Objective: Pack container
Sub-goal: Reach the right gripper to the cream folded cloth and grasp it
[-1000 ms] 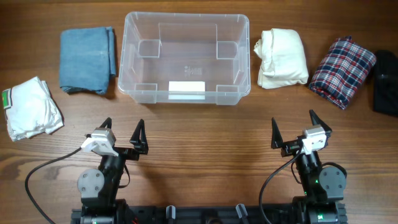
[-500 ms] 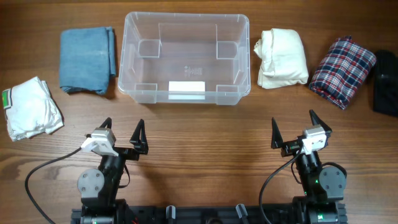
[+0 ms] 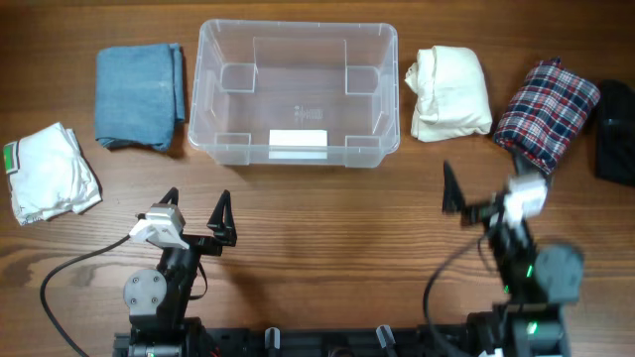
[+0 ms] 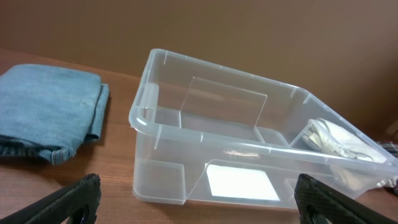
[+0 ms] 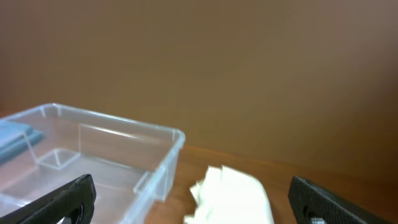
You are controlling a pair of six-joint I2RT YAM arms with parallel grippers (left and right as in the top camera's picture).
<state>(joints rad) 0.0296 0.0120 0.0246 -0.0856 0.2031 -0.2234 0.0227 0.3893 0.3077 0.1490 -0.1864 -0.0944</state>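
The place reads as a robotics lab bench, not a home. A left arm (image 3: pixel 149 293) and a right arm (image 3: pixel 541 283) stand on a black rail (image 3: pixel 327 342) at the edge of a wood-grain tabletop (image 3: pixel 317 213), with a bare brown wall (image 5: pixel 199 62) behind. A folded blue cloth (image 3: pixel 139 94) and a folded plaid cloth (image 3: pixel 546 114) lie neatly beside a clear container (image 3: pixel 298 24), like test props.

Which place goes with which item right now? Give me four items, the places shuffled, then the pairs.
Items:
1. blue folded cloth
2. cream folded garment
3. plaid folded garment
4. white folded garment with green trim

Places:
A. far left of the table, nearer its front edge than the others
B. just right of the container
C. just left of the container
D. between the cream folded garment and the black item

Pairs: 1-C, 2-B, 3-D, 4-A
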